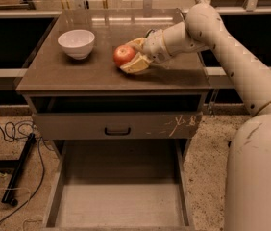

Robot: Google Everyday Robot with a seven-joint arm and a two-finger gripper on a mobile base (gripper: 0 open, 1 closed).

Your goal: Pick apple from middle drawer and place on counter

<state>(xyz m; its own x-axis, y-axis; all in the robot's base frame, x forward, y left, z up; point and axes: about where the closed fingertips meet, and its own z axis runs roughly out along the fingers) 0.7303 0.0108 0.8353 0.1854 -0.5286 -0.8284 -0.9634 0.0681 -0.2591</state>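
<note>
The small red apple (123, 55) is on or just above the counter (68, 71), right of its middle. My gripper (128, 57) reaches in from the right and is opening around the apple, with one tan finger (136, 44) behind it and the other (134, 65) in front, low by the counter top. The middle drawer (121, 201) is pulled far out below. Its flat floor is bare.
A white bowl (76, 43) stands on the counter's left part. A closed drawer front with a black handle (117, 130) and white scratches sits under the counter. Black cables (10, 129) and a dark bar lie on the floor to the left. My arm (231, 52) spans the right side.
</note>
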